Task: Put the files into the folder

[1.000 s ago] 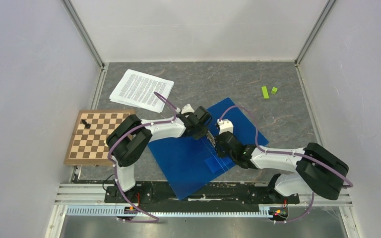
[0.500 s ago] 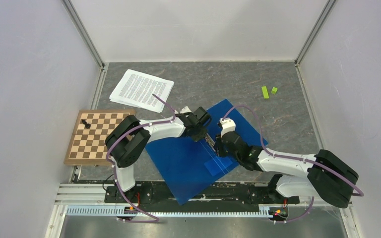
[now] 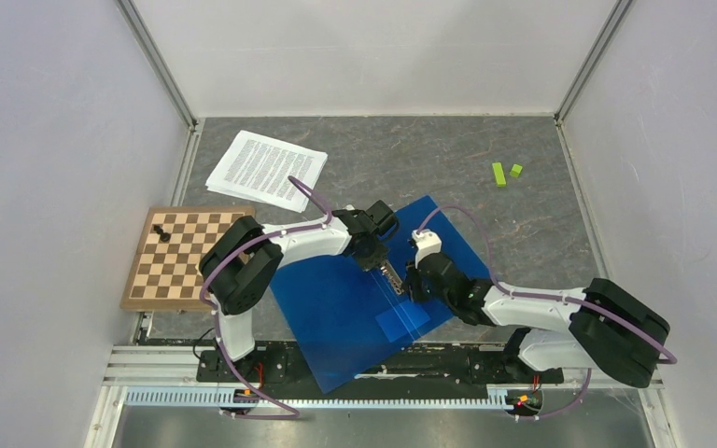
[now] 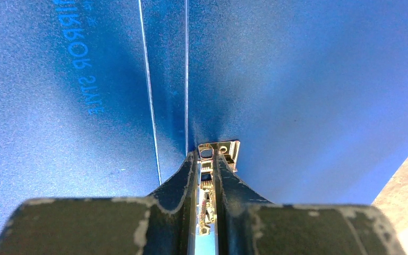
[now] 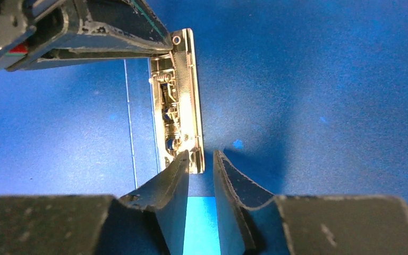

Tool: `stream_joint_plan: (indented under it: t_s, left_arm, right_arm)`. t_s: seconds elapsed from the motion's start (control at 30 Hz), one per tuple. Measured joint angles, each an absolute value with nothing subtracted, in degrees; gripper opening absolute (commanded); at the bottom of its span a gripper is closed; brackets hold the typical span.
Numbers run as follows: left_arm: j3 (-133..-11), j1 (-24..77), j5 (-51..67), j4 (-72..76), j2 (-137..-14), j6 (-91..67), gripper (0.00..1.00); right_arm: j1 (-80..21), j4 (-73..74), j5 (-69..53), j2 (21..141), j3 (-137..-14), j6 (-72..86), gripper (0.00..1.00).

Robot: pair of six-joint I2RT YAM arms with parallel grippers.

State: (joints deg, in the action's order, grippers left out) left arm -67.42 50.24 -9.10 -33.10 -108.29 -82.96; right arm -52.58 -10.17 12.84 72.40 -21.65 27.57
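Left tool (image 4: 206,155) pinches the shiny metal clip (image 5: 180,95) on matte blue folder (image 3: 336,317).

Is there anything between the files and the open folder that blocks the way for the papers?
Nothing lies on the table between the files and the folder. However, over the folder itself the left end effector grips one end of its metal clip, and the right end effector is at the other end.

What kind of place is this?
Probably a robotics test cell: plain white walls box in the table, two robot arms bolted to a metal rail, with a chessboard beside them.
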Motion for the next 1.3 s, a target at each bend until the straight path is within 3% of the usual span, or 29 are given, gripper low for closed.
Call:
stream_joint_plan:
  t_s: [0.63, 1.3]
  left_arm:
    - [-68.36, 50.22, -8.91, -34.44, -108.97, -84.38, 0.02]
    - [-68.53, 50.22, -9.04, -34.68, -109.19, -84.36, 0.02]
  right_arm:
    - [-54.59, -14.06, 9.37, 72.38, -19.86, 30.44, 0.20]
    - [-57.78, -10.00, 16.38, 75.07, -22.76, 33.10, 0.04]
